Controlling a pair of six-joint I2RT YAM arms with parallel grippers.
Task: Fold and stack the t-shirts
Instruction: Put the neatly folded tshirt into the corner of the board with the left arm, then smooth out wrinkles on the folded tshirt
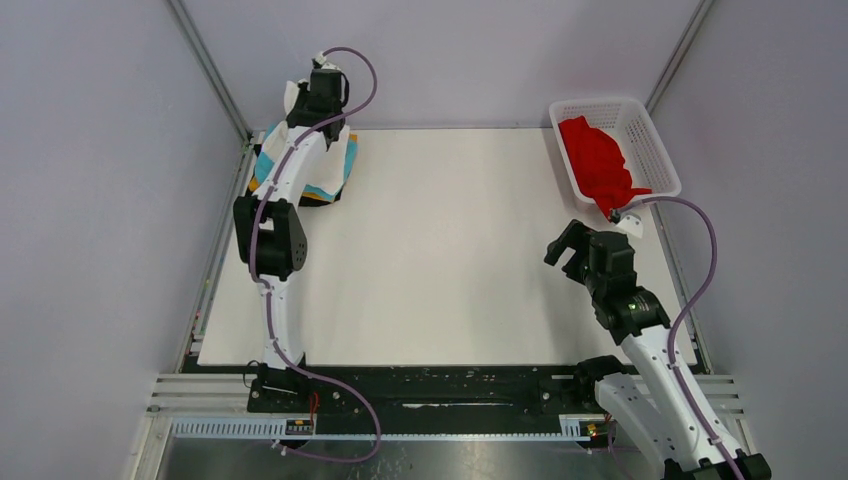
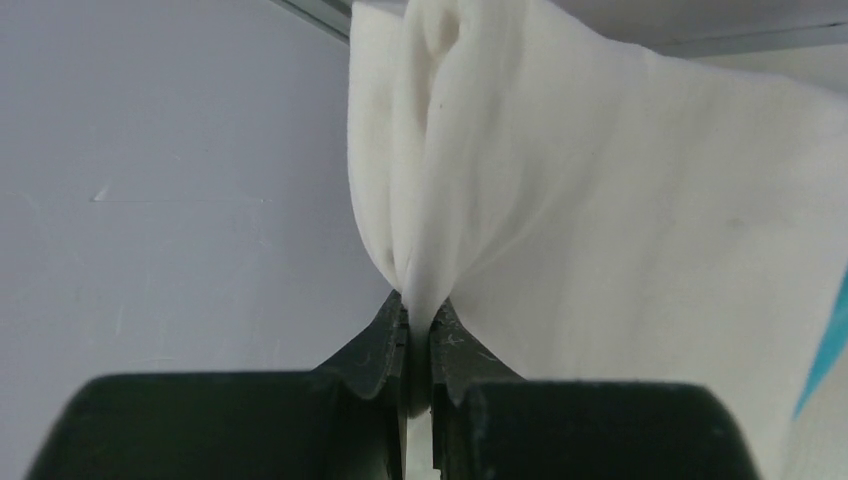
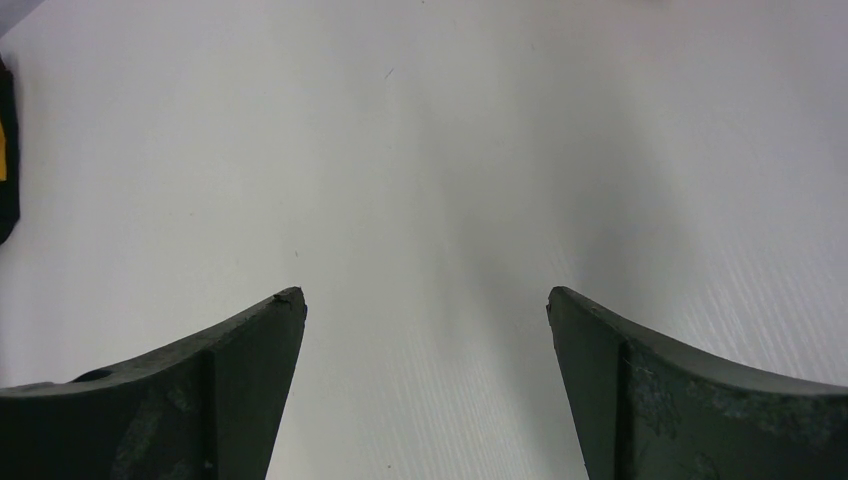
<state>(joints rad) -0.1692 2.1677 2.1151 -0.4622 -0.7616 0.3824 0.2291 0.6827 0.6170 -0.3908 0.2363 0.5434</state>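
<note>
White cotton first, at the far-left corner: the white t-shirt is gathered into a ridge and the left claw has it. Both fingers are pressed together on a fold of the cloth, and fabric rises out of the pinch and drapes away to the right.

From above, the left arm is stretched out along the left edge of the surface, with its claw up over the back corner. Under it sits the pile. There's white cloth on top, a teal t-shirt showing at the edges, and slivers of an orange t-shirt and a black t-shirt peeking out on the near side. How neatly it's folded I can't tell, because the arm covers much of it.

Across the middle it's plain white surface.

Now the right side: the right claw hangs above the surface near the right edge, fingers spread wide. Its wrist view shows only white surface between the two dark tips.

At the far right, in the back corner, is the white mesh basket, set at an angle. The red t-shirt is crumpled inside it, and one end seems to reach over the near rim, close to the right claw but apart from it.
</note>
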